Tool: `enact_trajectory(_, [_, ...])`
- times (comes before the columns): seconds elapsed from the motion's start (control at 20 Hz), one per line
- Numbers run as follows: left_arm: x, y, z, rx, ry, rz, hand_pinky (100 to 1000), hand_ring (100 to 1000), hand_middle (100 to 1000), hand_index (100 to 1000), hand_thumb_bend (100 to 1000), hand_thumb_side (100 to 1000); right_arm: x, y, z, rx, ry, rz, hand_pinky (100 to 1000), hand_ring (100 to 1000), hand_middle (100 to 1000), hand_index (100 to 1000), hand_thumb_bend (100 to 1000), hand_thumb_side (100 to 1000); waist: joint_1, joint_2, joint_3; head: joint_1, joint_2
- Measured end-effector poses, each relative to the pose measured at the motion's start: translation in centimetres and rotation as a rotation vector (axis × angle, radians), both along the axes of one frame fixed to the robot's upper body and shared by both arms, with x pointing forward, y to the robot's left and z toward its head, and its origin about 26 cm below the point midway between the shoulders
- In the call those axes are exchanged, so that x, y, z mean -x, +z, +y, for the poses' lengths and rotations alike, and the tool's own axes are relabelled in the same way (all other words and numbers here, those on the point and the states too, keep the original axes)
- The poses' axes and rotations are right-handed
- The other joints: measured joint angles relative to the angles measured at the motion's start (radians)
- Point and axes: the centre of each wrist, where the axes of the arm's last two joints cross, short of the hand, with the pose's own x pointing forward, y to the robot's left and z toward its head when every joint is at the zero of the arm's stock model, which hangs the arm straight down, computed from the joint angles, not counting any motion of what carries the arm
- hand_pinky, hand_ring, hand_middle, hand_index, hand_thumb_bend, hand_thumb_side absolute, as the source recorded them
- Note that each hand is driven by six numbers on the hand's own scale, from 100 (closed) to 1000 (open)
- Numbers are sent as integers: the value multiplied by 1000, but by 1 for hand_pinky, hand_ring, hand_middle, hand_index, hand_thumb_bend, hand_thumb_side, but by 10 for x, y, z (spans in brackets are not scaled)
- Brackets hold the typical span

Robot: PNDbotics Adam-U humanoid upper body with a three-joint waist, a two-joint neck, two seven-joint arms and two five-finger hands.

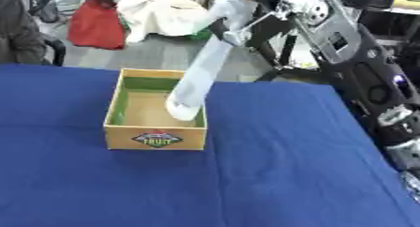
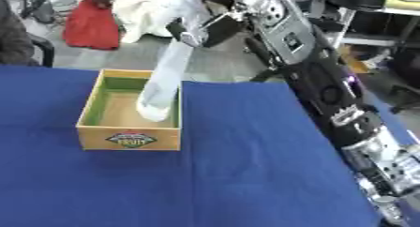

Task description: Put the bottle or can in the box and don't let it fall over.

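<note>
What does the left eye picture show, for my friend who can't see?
The robot's right hand lowers a tall pale bottle, tilted, into a small wooden box on a blue table.

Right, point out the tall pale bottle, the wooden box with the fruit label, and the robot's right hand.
tall pale bottle (image 1: 197, 78): left eye view, mid-body.
wooden box with the fruit label (image 1: 156, 139): left eye view, front wall.
right hand (image 2: 212, 30): right eye view, dark fingers at the bottle's upper part.
</note>
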Motion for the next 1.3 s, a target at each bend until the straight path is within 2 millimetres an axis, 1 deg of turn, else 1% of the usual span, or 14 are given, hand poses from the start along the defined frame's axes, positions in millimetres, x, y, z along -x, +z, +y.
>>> enact_trajectory(0.2, [-6,9,-9,-5,-47,-24,615,651,564,837,497,725,-8,-11,-2,-1,-50,-30,100,391,306,174,100,181,-16,28,31,-33,-5])
enact_trajectory(0.3, [-7,12,-11,-7,-62,-31,615,651,563,837,496,725,-13,-20,-4,-12,-82,-50,100,421,332,187,100,247,-22,35,38,-43,-7])
enact_trajectory(0.4, [-8,14,-13,-9,-70,-34,614,651,563,836,496,725,-20,-33,-5,-13,-111,-56,123,461,371,219,100,244,-27,43,42,-50,-7])
enact_trajectory(0.5, [-9,14,-14,-10,-77,-37,614,651,562,837,496,725,-25,-45,-4,1,-125,-53,294,572,489,379,100,232,-31,49,42,-52,-7])
enact_trajectory(0.55, [-9,15,-15,-11,-80,-39,614,651,562,836,496,725,-27,-50,-3,15,-127,-49,462,720,648,572,100,179,-33,50,43,-54,-7])
enact_trajectory(0.6, [-9,15,-15,-11,-81,-40,614,651,562,836,496,725,-29,-54,-2,34,-130,-44,538,785,733,681,100,140,-33,52,43,-54,-7])
enact_trajectory(0.65, [-10,15,-15,-12,-82,-40,614,651,562,836,496,725,-30,-58,0,68,-132,-38,691,915,869,876,100,136,-34,53,43,-56,-7])
enact_trajectory(0.7, [-10,15,-15,-12,-82,-40,614,651,562,836,496,725,-31,-60,2,108,-133,-32,753,972,926,936,100,146,-34,54,43,-57,-7])
enact_trajectory(0.75, [-10,15,-15,-12,-83,-40,614,651,562,836,496,725,-32,-62,3,160,-135,-25,872,1000,1000,998,100,237,-35,55,43,-58,-7])
enact_trajectory(0.8, [-10,15,-15,-12,-83,-40,614,651,562,836,497,725,-32,-63,5,204,-138,-21,891,1000,1000,1000,100,313,-35,55,43,-59,-7])
enact_trajectory(0.85, [-10,15,-15,-12,-83,-40,614,651,562,836,496,725,-32,-63,5,244,-141,-19,940,1000,1000,1000,100,538,-36,55,43,-59,-7])
enact_trajectory(0.9, [-10,15,-15,-12,-83,-39,614,651,562,836,496,725,-32,-62,6,271,-143,-19,951,1000,1000,1000,100,606,-37,55,43,-60,-7])
enact_trajectory(0.95, [-10,15,-15,-12,-83,-39,614,651,561,836,496,725,-32,-63,6,291,-143,-18,973,1000,1000,1000,100,763,-37,55,42,-60,-7])
enact_trajectory(1.3, [-10,15,-16,-9,-84,-39,614,652,561,836,498,724,-30,-61,12,289,-117,-26,1000,1000,1000,1000,100,781,-38,55,40,-68,-8])
